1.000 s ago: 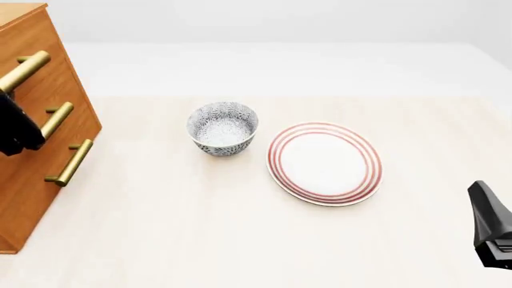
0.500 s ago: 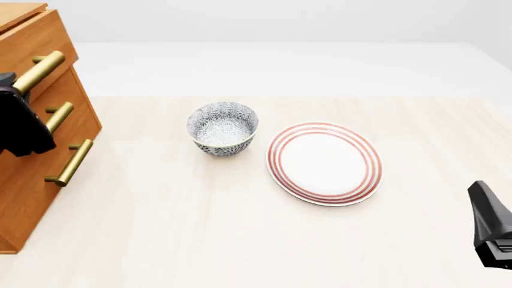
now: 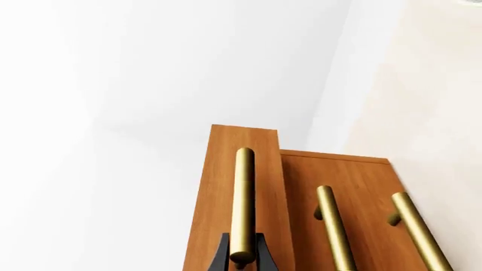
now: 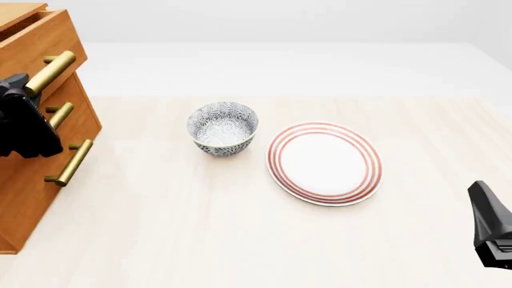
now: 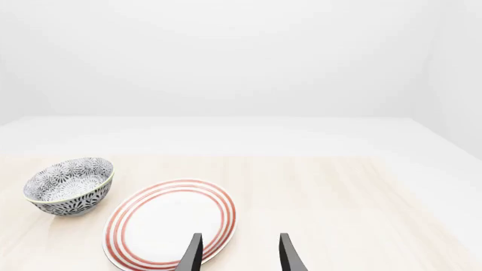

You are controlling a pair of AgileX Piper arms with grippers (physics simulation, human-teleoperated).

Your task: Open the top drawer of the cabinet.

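Observation:
The orange-brown cabinet (image 4: 32, 174) stands at the table's left edge. Its top drawer (image 4: 40, 42) sticks out a little to the right past the two lower drawers. My left gripper (image 4: 28, 90) is shut on the near end of the top drawer's brass handle (image 4: 52, 71). In the left wrist view the black fingers (image 3: 220, 257) clamp the handle (image 3: 243, 203) on both sides, with the top drawer (image 3: 218, 197) standing proud of the cabinet front (image 3: 362, 192). My right gripper (image 4: 490, 231) is open and empty at the front right; its gap shows in the right wrist view (image 5: 237, 254).
A blue-patterned bowl (image 4: 223, 128) sits mid-table, right of the cabinet. A white plate with red rings (image 4: 324, 163) lies right of the bowl, just ahead of my right gripper. The two lower brass handles (image 4: 62, 119) (image 4: 72, 162) sit below the left gripper.
The top drawer has slid out to the right, pulled by my left gripper on its handle. The right arm has not moved.

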